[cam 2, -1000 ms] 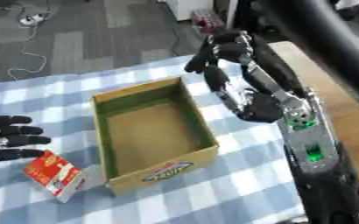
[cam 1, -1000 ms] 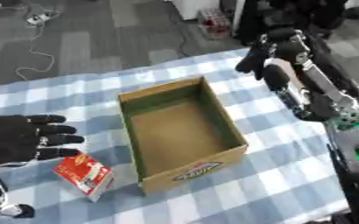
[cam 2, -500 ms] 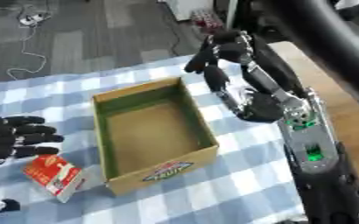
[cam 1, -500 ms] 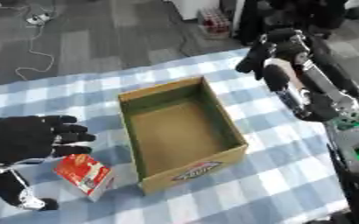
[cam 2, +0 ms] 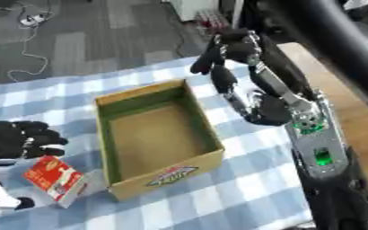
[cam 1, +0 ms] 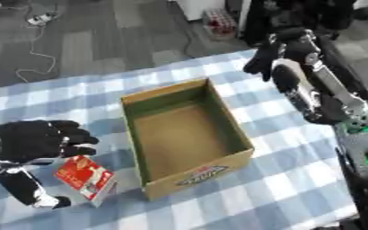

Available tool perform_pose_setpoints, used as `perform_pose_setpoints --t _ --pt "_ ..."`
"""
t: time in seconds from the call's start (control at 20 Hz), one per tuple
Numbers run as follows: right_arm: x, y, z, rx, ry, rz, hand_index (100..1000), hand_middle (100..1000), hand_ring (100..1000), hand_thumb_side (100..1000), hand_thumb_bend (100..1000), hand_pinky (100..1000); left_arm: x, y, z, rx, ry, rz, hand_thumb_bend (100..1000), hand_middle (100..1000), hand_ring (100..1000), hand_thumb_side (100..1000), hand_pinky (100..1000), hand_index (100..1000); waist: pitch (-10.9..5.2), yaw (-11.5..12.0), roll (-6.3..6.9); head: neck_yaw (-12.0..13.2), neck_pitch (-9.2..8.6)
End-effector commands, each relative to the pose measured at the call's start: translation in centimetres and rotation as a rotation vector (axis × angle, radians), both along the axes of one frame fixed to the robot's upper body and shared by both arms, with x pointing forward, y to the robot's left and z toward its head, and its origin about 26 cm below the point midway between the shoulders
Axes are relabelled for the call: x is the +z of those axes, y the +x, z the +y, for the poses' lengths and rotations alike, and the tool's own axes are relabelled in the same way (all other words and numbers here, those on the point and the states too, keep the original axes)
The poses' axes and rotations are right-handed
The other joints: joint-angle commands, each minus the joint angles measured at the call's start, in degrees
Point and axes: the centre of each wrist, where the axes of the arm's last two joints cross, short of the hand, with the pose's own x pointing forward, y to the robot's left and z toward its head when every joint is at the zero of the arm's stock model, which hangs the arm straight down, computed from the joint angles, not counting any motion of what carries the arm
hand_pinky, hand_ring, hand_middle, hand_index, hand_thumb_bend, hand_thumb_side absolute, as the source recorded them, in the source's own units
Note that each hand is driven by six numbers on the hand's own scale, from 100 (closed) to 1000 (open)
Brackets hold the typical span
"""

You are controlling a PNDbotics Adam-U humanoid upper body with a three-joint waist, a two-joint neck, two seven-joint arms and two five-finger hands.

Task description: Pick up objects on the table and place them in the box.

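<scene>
The left hand is black and silver, with thick padded fingers and a silver wrist joint at the view's edge. The right hand is black too, on a forearm of black shells with silver-grey joints (a small green light glows on a grey panel lower down).

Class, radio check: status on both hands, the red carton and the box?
Left hand open over red carton. Right hand raised, idle. Box empty, nothing blocking.
</scene>
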Motion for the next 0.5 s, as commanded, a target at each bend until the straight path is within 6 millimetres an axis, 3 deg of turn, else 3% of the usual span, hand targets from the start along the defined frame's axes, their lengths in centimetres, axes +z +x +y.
perform_pose_setpoints --t 0.05,0.5 --pt "0.91 -0.09 0.0 0.005 0.004 -0.032 648 469 336 1000 100 374 1.11 0.16 -0.16 -0.093 0.199 0.086 388 1000 1000 955 1000 1000 -0.46 0.0 0.11 0.2 -0.81" --pt "0.86 -0.1 -0.01 0.005 0.002 -0.03 648 469 336 1000 100 375 1.26 0.6 -1.0 -0.096 0.215 0.094 385 1000 1000 948 1000 1000 -0.49 0.0 0.03 0.1 -1.2"
